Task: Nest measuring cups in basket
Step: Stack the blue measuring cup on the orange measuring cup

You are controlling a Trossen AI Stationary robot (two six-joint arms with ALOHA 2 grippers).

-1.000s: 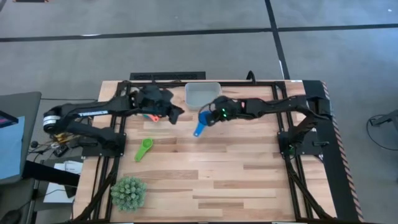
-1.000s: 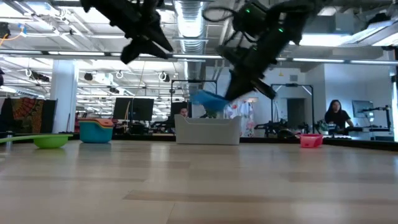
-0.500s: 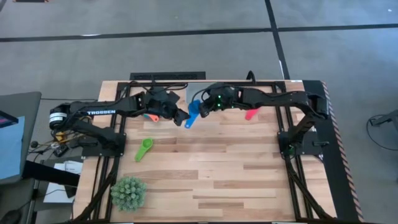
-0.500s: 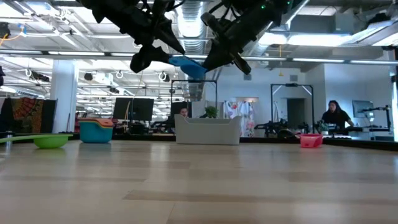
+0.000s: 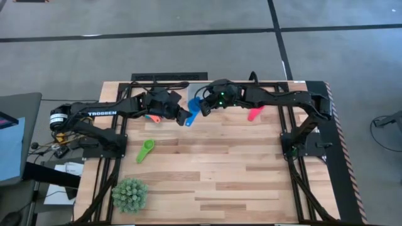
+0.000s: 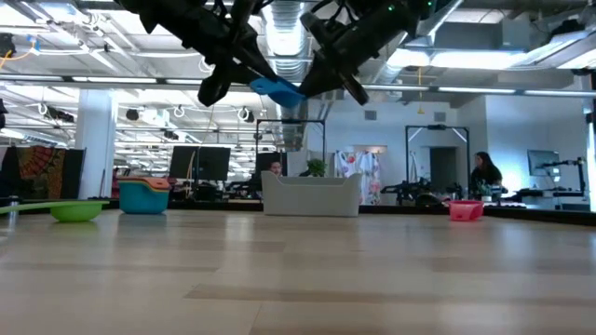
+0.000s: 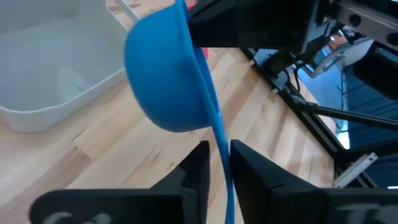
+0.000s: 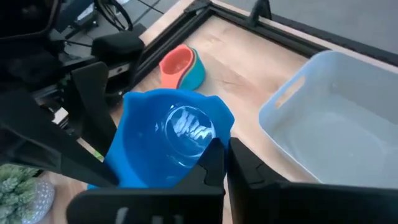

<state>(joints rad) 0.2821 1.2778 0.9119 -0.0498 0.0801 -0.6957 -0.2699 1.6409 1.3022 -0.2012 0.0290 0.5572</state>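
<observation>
Blue cup (image 5: 194,110) hangs above the worktop beside the basket (image 8: 323,118) — our right pincer (image 5: 204,107) pinches its rim, our left pincer (image 5: 184,119) closes on its handle, seemingly a handover.

The tabletop (image 5: 213,182) is pale wooden planks, edged at its right by a red-and-white striped strip (image 5: 347,157). A spiky green plant (image 5: 130,194) stands on the tabletop's near left corner. Left of the tabletop stands a grey desk (image 5: 16,135). Grey floor (image 5: 188,56) with dark lines lies beyond the tabletop. Far behind the tabletop, a person (image 6: 482,174) stands among monitors.
</observation>
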